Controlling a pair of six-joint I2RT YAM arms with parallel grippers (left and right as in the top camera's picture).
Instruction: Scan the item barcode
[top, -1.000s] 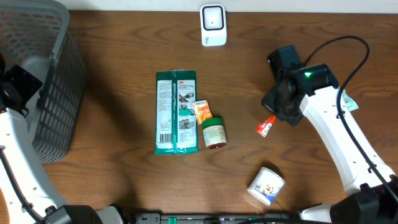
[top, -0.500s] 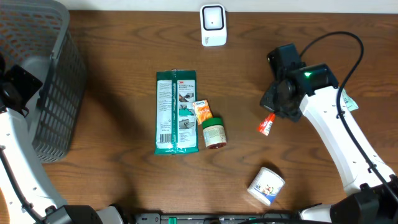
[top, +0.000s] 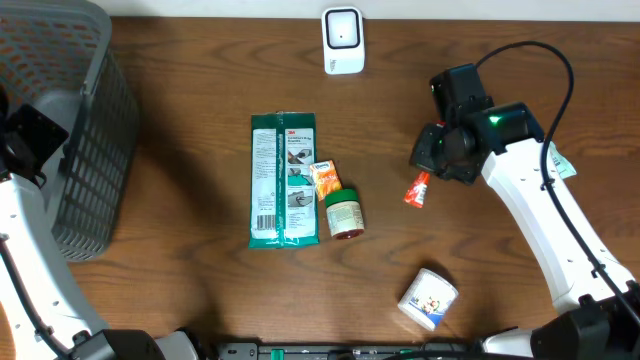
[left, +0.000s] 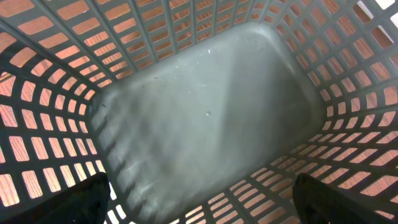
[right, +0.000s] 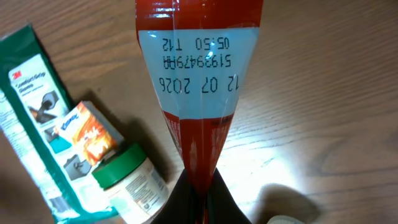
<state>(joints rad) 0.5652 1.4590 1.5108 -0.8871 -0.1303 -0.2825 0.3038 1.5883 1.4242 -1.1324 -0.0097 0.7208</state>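
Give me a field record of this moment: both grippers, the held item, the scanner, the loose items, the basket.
left gripper: open, holding nothing, facing into the grey basket
right gripper: shut on the red packet
red packet: appears clear of the table; date code faces the wrist camera, no barcode seen there
scanner: white unit at the far table edge, apart from the packet
loose items: green 3M pack, orange packet and green-lidded jar clustered mid-table; white tub alone near the front edge

We find the basket (top: 95, 140) at left, the scanner (top: 343, 40) at the back, the jar (top: 344, 214) left of the packet (top: 283, 180)
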